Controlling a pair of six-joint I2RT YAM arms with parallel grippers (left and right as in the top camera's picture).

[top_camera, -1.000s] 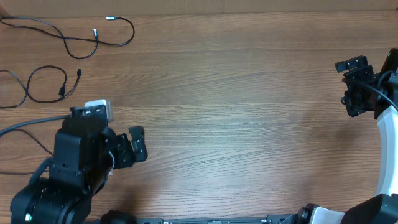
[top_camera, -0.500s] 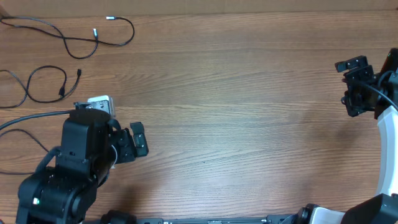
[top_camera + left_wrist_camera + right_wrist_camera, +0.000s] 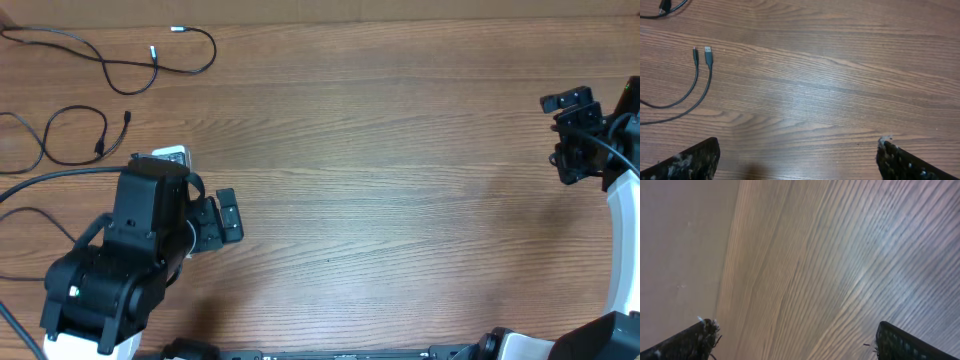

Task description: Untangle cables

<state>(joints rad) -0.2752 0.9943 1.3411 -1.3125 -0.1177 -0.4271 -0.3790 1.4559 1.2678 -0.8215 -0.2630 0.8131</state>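
Late stage, by appearance: the cables (image 3: 152, 52) lie in loose, separate curves at the far left corner of the worktop (image 3: 400, 200), with no knot visible; any remaining crossing is too fine to tell. The left pincer (image 3: 225, 213), jaws wide and empty, hangs near them, with two plug ends (image 3: 708, 52) ahead and to its left. The right pincer (image 3: 565, 130), likewise wide and empty, is well apart.

The top camera looks straight down on the whole table (image 3: 400, 150), while each wrist camera sits close above that same wood, and the left one also sees cables (image 3: 708, 54).
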